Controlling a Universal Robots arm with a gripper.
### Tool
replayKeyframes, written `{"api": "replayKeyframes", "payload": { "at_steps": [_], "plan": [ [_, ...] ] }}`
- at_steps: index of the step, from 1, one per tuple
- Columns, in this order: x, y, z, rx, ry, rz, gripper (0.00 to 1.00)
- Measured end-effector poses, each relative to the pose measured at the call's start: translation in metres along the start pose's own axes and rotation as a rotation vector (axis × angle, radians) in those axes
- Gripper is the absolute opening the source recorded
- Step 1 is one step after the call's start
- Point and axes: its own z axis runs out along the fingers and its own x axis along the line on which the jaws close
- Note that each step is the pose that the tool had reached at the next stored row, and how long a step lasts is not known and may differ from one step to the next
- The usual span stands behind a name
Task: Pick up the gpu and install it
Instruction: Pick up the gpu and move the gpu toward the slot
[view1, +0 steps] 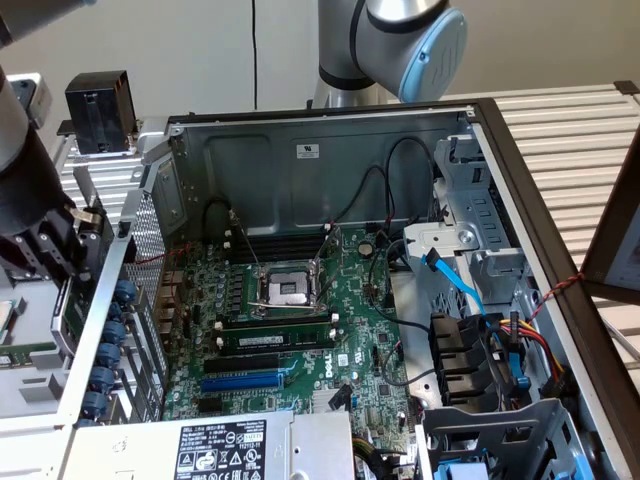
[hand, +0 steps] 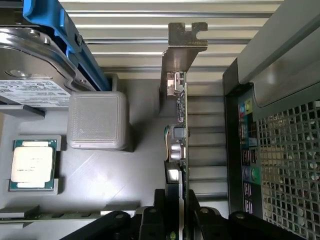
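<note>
While gripper clamps the gpu by its edge, card hangs outside PC case, near rear I/O.

An open computer case is seen lying on a slatted tabletop. A large green motherboard is mounted inside, with a silver CPU socket near its middle. A long black memory stick and a blue slot are set nearer the labelled power supply. A blue cable is routed by the drive bays. In the wrist view, a processor chip is seated in a grey tray beside a grey block. A hard drive is held in a blue bracket.
</note>
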Motion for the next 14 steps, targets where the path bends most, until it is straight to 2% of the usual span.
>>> {"api": "replayKeyframes", "payload": {
  "at_steps": [14],
  "plan": [
    [-0.002, 0.0114, -0.0629, -0.0004, 0.0023, -0.012, 0.27]
  ]
}}
